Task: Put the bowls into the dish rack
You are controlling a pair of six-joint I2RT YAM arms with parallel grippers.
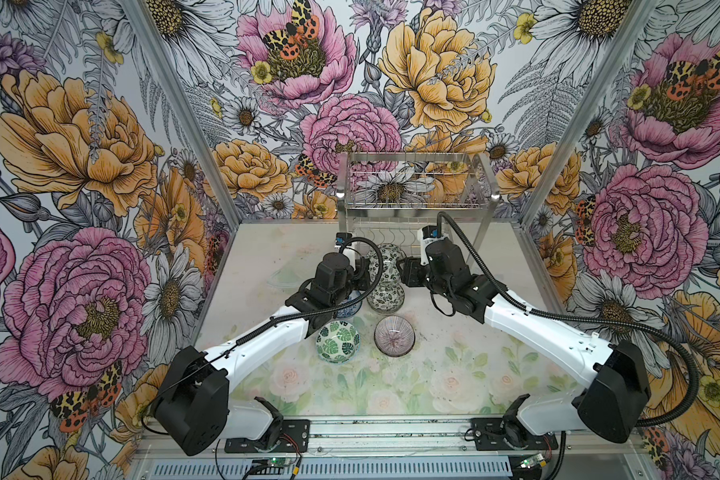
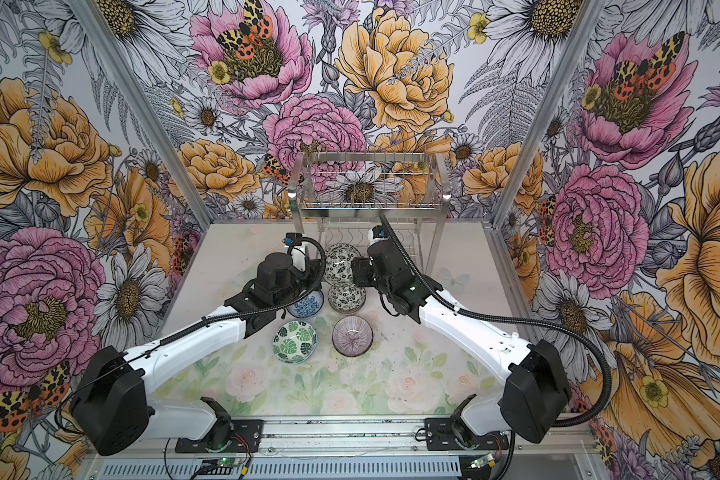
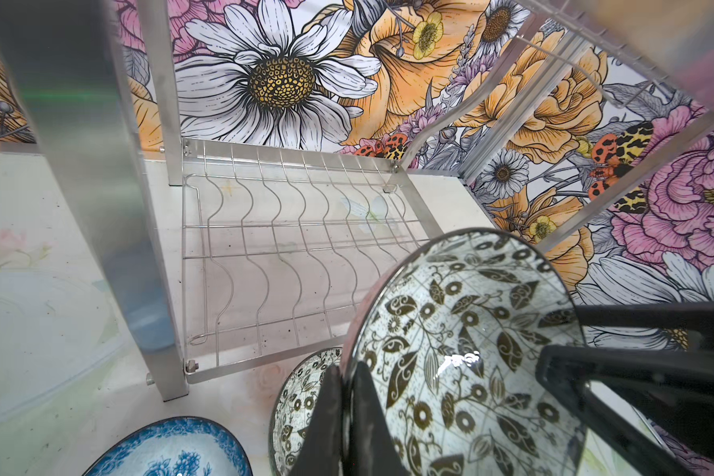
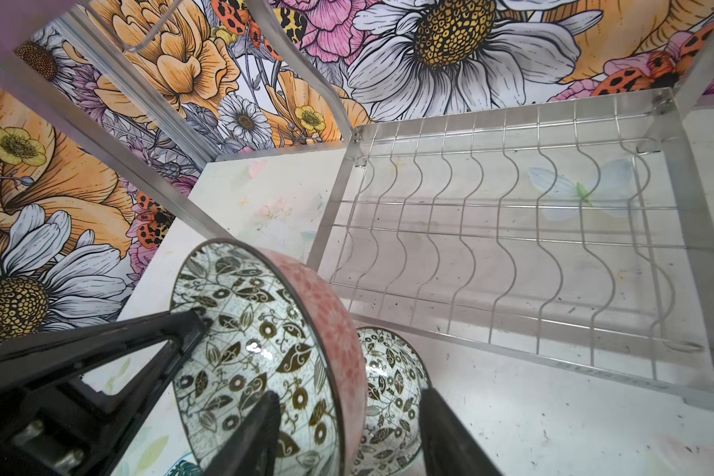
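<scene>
Steel dish rack (image 1: 412,204) is empty: left end effector (image 3: 345,371) grips one floral bowl (image 3: 462,350), right end effector (image 4: 347,395) gapes around its rim, four bowls (image 1: 337,343) sit on the bench (image 1: 433,374).

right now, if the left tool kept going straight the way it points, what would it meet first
Probably the lower wire shelf of the dish rack: the left tool, shut on the floral bowl, aims at it. Depth is unclear.

A floral bowl (image 1: 387,254) hangs on edge before the dish rack (image 1: 416,204); its twin (image 1: 385,298), a blue bowl (image 2: 308,303), green-leaf bowl (image 1: 337,343) and pink-striped bowl (image 1: 394,336) sit upright.
</scene>
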